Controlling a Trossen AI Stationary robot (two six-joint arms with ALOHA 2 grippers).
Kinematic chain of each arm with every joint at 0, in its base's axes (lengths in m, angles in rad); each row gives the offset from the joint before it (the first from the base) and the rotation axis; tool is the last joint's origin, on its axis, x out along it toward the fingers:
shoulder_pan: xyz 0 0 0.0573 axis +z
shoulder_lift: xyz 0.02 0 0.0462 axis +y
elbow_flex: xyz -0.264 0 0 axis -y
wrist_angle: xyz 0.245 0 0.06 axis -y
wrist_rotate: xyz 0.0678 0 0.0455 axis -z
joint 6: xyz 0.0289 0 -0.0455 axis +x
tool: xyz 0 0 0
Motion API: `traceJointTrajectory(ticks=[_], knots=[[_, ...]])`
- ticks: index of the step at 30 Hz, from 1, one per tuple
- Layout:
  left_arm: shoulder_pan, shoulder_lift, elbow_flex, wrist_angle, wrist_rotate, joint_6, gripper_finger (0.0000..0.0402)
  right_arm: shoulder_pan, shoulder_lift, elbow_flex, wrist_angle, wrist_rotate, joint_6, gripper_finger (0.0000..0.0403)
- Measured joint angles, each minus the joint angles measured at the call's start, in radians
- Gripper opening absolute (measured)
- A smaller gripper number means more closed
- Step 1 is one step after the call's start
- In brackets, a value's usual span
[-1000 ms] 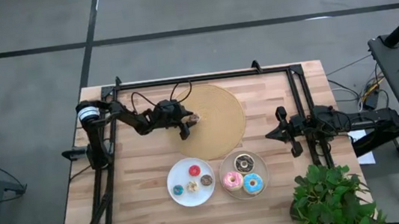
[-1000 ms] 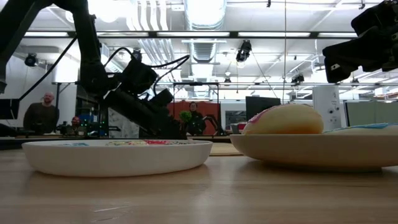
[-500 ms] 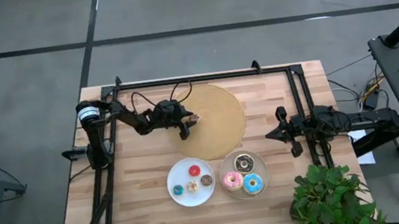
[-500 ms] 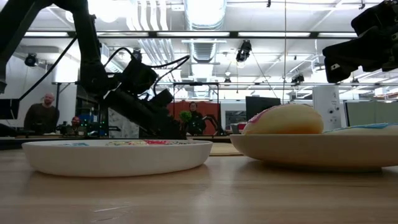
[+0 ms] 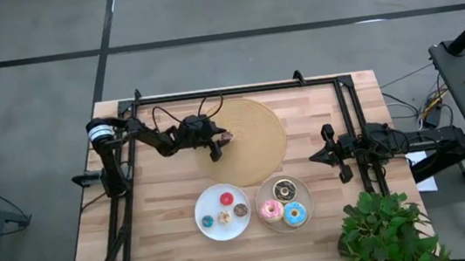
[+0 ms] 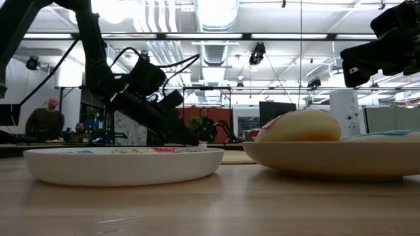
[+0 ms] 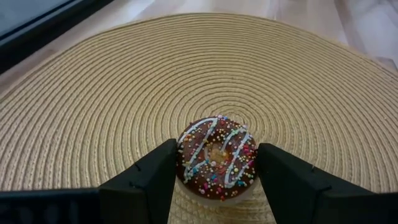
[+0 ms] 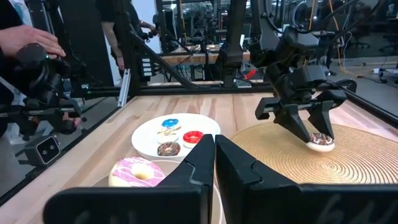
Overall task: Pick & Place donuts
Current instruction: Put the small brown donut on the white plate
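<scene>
My left gripper (image 5: 220, 141) is down just left of the middle of the round woven mat (image 5: 257, 119), and between its two fingers (image 7: 146, 180) I pinch a small brown donut (image 7: 217, 156) with white icing lines and coloured sprinkles; its lower edge sits at or just above the weave, and I cannot tell whether it touches. Seen from my right wrist, the same donut (image 8: 321, 140) hangs clamped in the other arm's spread-looking claw low over the mat, near its middle. My right gripper (image 5: 330, 150) waits at the right side of the table, beside the rail there, with its fingers (image 8: 199, 158) pressed together and nothing between them. In front of the mat stand two white plates side by side. The left plate (image 5: 211, 228) holds the tiny donuts: a red one (image 5: 226, 199), a blue one (image 5: 208, 220), a tan one (image 5: 224, 217) and a brown one (image 5: 241, 209). The right plate (image 5: 304, 194) holds the pink donut (image 5: 270, 210), the light blue donut (image 5: 294, 215) and a dark chocolate donut (image 5: 284, 190), close together. A leafy green plant (image 5: 383, 232) stands at the table's near right corner.
</scene>
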Motion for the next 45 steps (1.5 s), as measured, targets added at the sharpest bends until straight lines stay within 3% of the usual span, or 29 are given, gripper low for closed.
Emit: traceJointTrajectory(ticks=[13,26,45], knots=[[-0.04,-0.031,0.001,-0.032,0.003,0.003,0.0191,0.0,0.0,0.0,0.0,0.0,-0.002,0.0008],[-0.112,-0.233,-0.007,-0.265,0.003,0.028,0.0191,0.0,0.0,0.0,0.0,0.0,-0.004,0.0008],[-0.421,-0.483,-0.122,-0.498,0.003,0.026,0.0191,0.0,0.004,0.0,0.0,0.0,-0.003,0.0008]])
